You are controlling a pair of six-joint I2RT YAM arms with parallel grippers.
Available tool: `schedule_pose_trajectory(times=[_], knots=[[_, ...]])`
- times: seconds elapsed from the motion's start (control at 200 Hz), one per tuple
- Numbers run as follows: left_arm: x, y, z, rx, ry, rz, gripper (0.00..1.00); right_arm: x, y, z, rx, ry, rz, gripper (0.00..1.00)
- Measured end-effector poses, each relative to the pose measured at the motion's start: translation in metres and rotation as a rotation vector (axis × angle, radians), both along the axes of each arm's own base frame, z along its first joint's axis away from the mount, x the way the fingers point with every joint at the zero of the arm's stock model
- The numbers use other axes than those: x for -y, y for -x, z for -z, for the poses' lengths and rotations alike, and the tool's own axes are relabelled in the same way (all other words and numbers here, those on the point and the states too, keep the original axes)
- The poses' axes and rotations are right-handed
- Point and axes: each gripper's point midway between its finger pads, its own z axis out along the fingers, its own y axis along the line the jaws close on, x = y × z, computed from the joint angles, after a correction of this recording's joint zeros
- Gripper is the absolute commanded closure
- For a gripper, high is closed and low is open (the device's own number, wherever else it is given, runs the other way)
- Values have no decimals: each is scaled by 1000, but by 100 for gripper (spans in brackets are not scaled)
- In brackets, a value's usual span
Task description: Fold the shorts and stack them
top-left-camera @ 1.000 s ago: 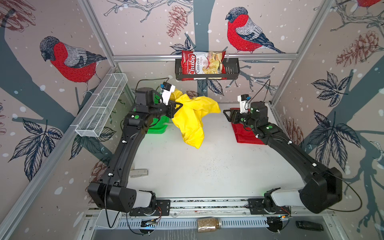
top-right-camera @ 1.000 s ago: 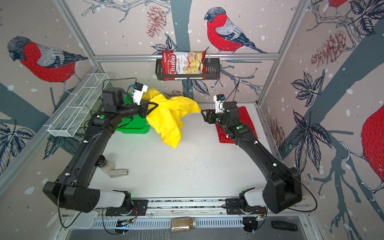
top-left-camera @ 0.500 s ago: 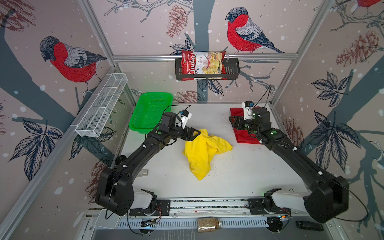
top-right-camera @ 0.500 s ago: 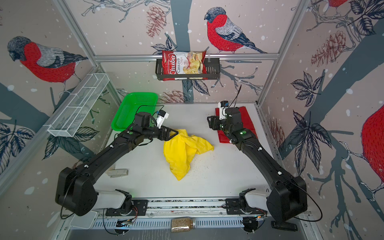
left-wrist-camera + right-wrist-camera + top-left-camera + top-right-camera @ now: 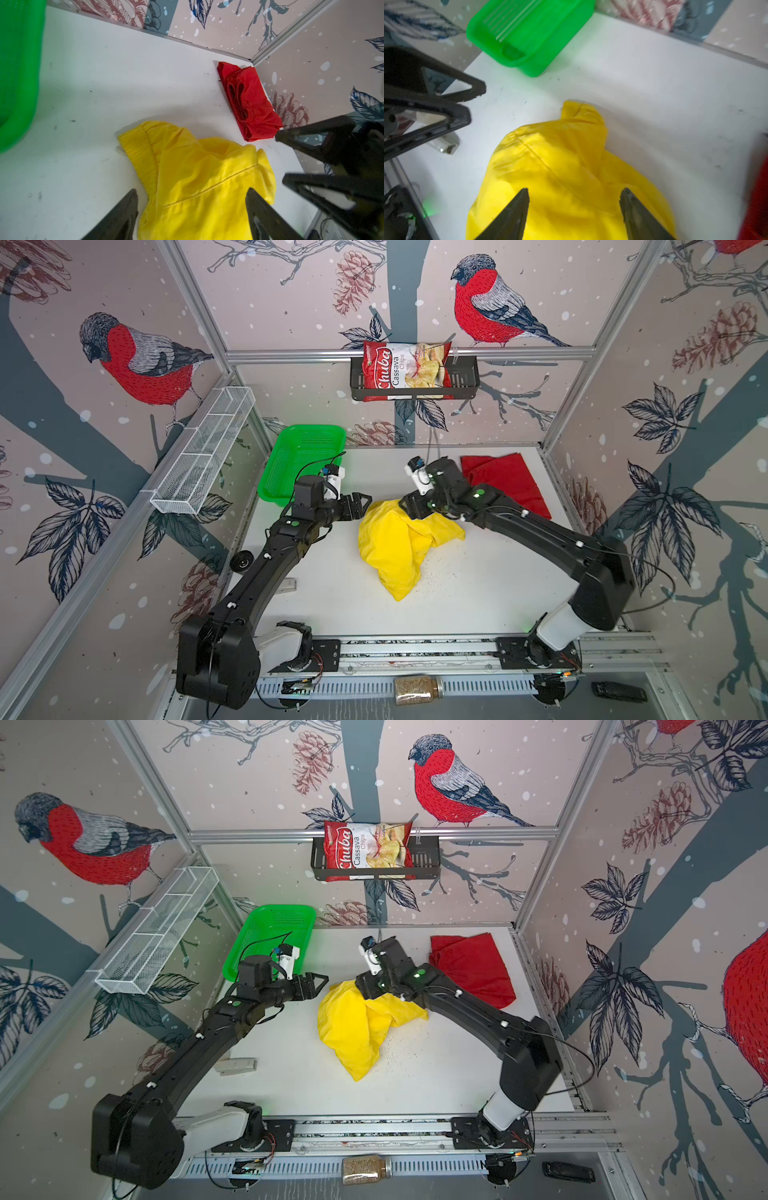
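The yellow shorts (image 5: 399, 547) lie crumpled in the middle of the table (image 5: 478, 597), between the two grippers; the red shorts (image 5: 509, 485) sit folded by the far right wall, well apart from the basket (image 5: 303, 460); the left gripper (image 5: 191, 193) hangs just beside the heap, fingers spread, nothing between them; the right gripper (image 5: 574, 195) hovers over the cloth, fingers likewise spread, pinching nothing; the fabric looks thin, light and limp, likely to slide and bunch rather than keep a crease; the ribbed waistband (image 5: 139, 151) seems the firmest part, so a pinch at each of its ends should let the cloth hang flat.
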Motion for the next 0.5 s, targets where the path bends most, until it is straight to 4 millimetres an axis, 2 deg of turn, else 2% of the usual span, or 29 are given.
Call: schedule_pose_trajectory(times=[0.08, 0.21, 0.235, 0.305, 0.365, 0.46, 0.5], knots=[[-5, 10, 16, -33, -8, -19, 20, -17, 8, 15, -56, 35, -37, 30], [-10, 25, 38, -78, -7, -35, 21, -23, 16, 38, -146, 76, -24, 33], [-10, 27, 41, -84, -3, -39, 21, -23, 17, 42, -156, 84, -25, 38], [-10, 31, 49, -100, 7, -43, 22, -24, 20, 48, -183, 89, -12, 63], [-9, 34, 52, -102, 13, -35, 23, -24, 19, 49, -198, 83, 6, 79], [-7, 36, 48, -80, 25, -15, 23, -21, 14, 46, -204, 69, 36, 96], [-6, 36, 43, -56, 26, -4, 23, -18, 11, 41, -198, 59, 44, 99]])
